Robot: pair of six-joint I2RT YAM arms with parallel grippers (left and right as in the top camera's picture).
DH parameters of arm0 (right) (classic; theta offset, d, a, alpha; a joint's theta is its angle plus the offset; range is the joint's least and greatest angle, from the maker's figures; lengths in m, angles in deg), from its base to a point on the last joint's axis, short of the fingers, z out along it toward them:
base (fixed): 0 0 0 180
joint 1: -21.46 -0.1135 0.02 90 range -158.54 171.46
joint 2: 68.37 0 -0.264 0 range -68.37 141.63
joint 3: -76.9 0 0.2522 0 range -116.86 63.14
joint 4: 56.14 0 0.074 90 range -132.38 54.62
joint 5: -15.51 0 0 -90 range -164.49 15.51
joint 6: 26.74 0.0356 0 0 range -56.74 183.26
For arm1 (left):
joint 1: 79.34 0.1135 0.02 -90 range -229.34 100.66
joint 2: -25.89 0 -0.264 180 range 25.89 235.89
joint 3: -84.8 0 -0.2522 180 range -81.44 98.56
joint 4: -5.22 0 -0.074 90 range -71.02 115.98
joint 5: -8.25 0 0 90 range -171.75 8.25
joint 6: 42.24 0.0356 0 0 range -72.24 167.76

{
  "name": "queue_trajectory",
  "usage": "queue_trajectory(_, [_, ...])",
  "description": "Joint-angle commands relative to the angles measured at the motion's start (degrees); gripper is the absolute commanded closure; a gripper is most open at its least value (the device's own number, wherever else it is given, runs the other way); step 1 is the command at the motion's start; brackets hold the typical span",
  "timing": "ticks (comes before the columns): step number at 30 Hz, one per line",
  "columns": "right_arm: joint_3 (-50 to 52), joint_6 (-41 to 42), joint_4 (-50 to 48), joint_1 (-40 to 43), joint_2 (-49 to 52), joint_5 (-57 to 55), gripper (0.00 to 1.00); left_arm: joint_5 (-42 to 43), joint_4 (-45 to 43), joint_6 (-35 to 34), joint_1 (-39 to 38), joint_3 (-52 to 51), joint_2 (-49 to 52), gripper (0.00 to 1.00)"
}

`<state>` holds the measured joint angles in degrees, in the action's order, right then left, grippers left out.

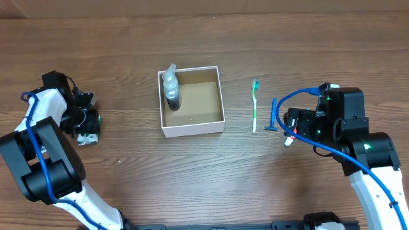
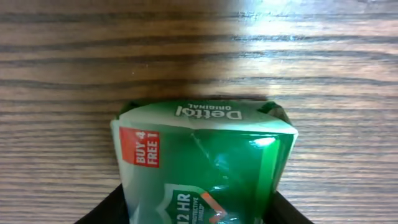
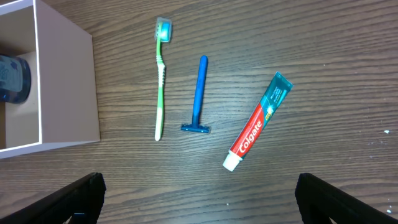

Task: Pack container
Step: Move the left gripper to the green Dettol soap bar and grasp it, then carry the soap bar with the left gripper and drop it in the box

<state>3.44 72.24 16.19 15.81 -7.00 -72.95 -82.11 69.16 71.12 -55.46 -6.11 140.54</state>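
Container (image 1: pixel 192 130) aside, left end effector (image 2: pixel 196 208) clamps Dettol packet (image 2: pixel 202 162); right end effector (image 3: pixel 202 196) spread wide over Colgate tube (image 3: pixel 256 122).

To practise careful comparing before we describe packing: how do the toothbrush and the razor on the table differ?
The toothbrush is green and white; the razor is blue. The toothbrush is longer than the razor. In the right wrist view the toothbrush's head points up, the razor's head down. Both lie flat on the table, nearly parallel, apart, outside the container.
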Motion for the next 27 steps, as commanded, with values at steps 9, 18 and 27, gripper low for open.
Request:
queue_trajectory(9, [-1.44,0.26,-0.13,0.2,-0.35,0.04,0.0,2.45,2.08,-9.31,0.04,2.29,1.36,0.96])
queue_trajectory(18, [-1.44,0.28,-0.15,0.2,-0.35,0.07,0.0,7.91,18.45,-20.83,-10.29,26.53,-8.9,0.96])
queue_trajectory(27, [-1.44,0.76,-0.17,0.2,-0.35,0.09,0.0,9.14,15.54,-31.32,-40.11,35.5,-14.84,0.96])
